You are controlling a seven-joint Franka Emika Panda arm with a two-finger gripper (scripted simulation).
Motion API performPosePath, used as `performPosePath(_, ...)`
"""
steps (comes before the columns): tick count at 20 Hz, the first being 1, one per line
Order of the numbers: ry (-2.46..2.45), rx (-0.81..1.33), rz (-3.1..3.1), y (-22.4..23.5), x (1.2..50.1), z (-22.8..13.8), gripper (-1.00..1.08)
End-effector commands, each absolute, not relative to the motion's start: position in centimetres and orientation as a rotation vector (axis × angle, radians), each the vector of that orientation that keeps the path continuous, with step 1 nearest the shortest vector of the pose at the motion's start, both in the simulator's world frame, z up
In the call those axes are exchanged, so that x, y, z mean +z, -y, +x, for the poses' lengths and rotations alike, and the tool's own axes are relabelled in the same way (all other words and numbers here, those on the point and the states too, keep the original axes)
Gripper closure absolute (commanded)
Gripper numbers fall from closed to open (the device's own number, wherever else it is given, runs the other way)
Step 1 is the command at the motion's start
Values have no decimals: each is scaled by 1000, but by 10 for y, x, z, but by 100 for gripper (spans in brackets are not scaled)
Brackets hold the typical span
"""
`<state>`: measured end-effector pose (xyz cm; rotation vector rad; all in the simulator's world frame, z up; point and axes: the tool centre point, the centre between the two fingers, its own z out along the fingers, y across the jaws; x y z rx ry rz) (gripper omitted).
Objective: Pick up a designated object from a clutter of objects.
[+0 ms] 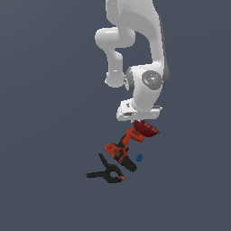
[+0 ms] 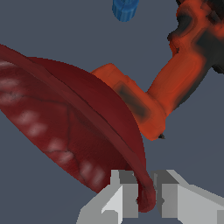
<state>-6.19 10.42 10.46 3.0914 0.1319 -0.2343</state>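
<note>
The designated object, a dark red shallow bowl (image 1: pixel 147 129), hangs tilted just under the white hand, at the upper end of the clutter of objects. In the wrist view the bowl (image 2: pixel 74 127) fills much of the left side of the picture, and its rim runs down between my two grey fingers (image 2: pixel 118 197). My gripper (image 2: pixel 146 197) is shut on that rim, one finger inside the bowl and one outside. In the exterior view the gripper (image 1: pixel 143 122) is mostly hidden by the hand and the bowl.
The orange-and-black power drill (image 1: pixel 122 151) lies right beside the bowl, its orange base (image 2: pixel 140 105) close to the bowl's shell. A tiny blue piece (image 1: pixel 139 157) sits beside the drill. The black orange-tipped clamp (image 1: pixel 107 173) lies past the drill. The floor is plain dark grey.
</note>
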Motion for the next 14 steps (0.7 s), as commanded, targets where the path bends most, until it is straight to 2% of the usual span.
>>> performPosePath(1,-131,-232,3092,-102,108,-61,108)
performPosePath(7,-131,-232,3092,-89,131,-60,108)
performPosePath(14,-130,-233,3094,-59,181,-58,108)
